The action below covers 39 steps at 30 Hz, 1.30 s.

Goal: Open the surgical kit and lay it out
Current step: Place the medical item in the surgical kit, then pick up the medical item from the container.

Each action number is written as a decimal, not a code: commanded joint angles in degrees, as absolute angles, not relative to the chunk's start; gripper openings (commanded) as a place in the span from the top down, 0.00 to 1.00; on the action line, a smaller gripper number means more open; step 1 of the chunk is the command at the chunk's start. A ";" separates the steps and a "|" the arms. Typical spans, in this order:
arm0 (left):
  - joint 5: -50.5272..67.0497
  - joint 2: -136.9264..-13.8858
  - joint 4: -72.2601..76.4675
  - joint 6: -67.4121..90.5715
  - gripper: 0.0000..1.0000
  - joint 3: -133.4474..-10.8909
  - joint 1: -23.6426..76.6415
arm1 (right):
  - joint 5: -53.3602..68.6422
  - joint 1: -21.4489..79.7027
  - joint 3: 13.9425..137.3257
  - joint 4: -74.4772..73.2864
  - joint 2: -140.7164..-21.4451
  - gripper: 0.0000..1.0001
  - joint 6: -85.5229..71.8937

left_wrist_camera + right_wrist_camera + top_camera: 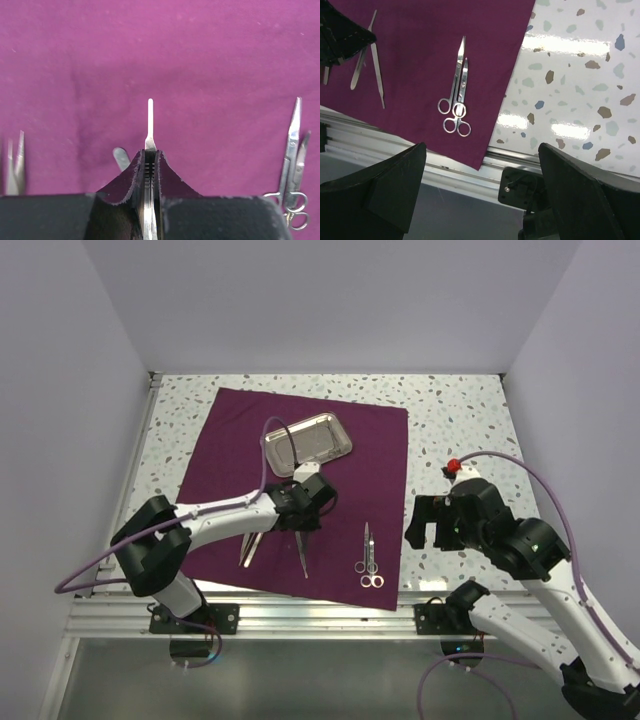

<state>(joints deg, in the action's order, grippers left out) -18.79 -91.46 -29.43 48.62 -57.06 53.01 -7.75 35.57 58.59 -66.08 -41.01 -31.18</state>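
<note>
Across the speckled table (470, 410): a dark purple cloth (230, 430), spread open and flat. At 12 o'clock on the cloth, a shiny steel tray (320, 443), resting slightly askew. Just at 6 o'clock of the tray, the left gripper (303, 520), clamped tight on a slim silver tool (149, 117) seen edge-on, its tip poking out past the fingertips above the cloth. Cannot tell whether that tip touches the fabric. At 8 o'clock of the left gripper, tweezers (248, 546) lying on the cloth. At 3 o'clock of it, well apart, two pairs of ring-handled scissors (369, 558) side by side and touching, rings toward 6 o'clock, points toward 12. Off the cloth's 3 o'clock edge, the right gripper (425, 525), jaws spread wide, grasping nothing, hovering over bare tabletop.
</note>
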 commanded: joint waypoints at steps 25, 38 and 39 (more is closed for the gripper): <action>-23.91 -95.96 -33.59 36.33 0.48 -76.45 46.60 | -10.80 35.42 58.97 -66.88 -44.91 0.02 -34.37; -18.64 -128.04 -30.32 20.39 0.52 -109.93 31.74 | -16.26 35.33 61.70 -68.90 -50.18 0.02 -36.03; -17.76 -131.36 -30.41 20.22 0.52 -113.69 31.29 | -16.78 35.33 61.87 -68.91 -50.71 0.02 -36.12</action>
